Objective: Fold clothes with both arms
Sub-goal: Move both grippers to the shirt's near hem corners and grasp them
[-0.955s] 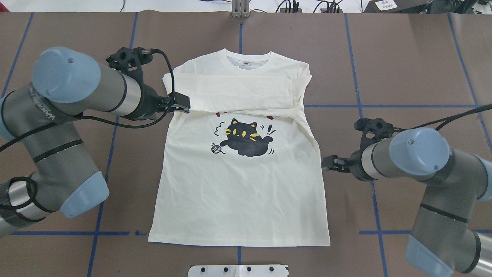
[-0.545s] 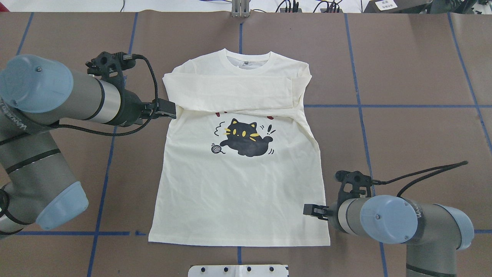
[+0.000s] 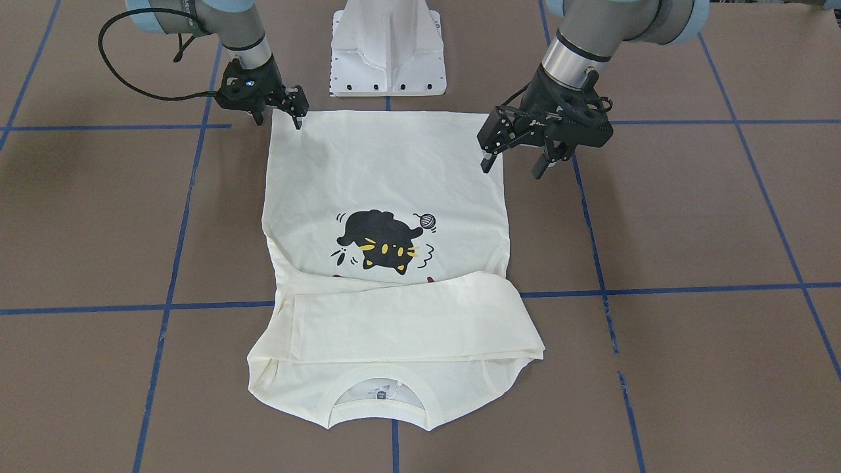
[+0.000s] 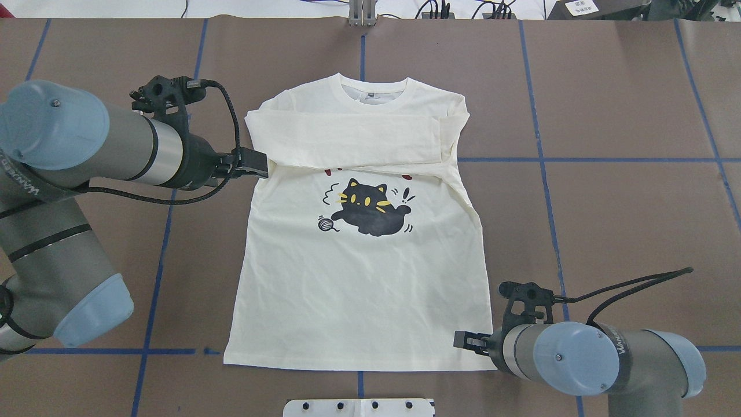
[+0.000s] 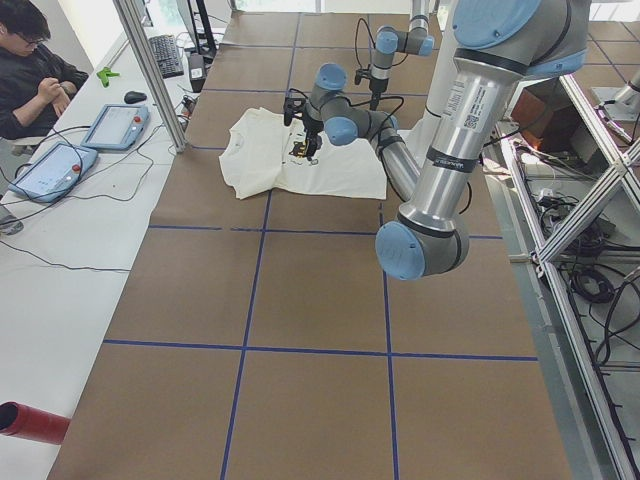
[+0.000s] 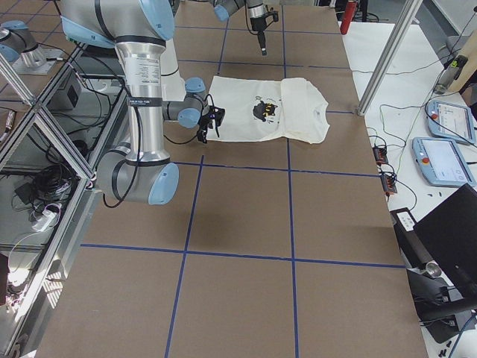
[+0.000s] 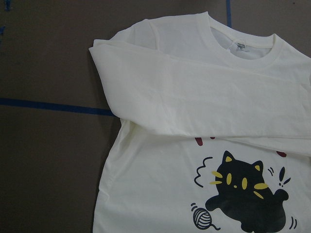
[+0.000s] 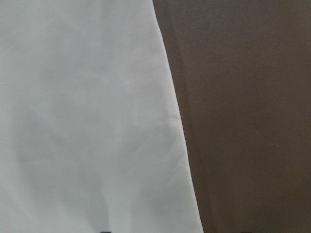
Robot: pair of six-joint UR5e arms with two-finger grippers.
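The right gripper [image 4: 463,340] has moved to the near right corner of the shirt [image 4: 359,289], flat on the table [image 4: 613,208]; the left gripper [image 4: 260,165] stays at its left edge, both with fingers apart, likely ready to grab.

Shirt [image 4: 359,289]: pale cream
Cat print [image 4: 370,211]: black, yellow marks on the face
Table [image 4: 625,104]: brown, blue grid lines
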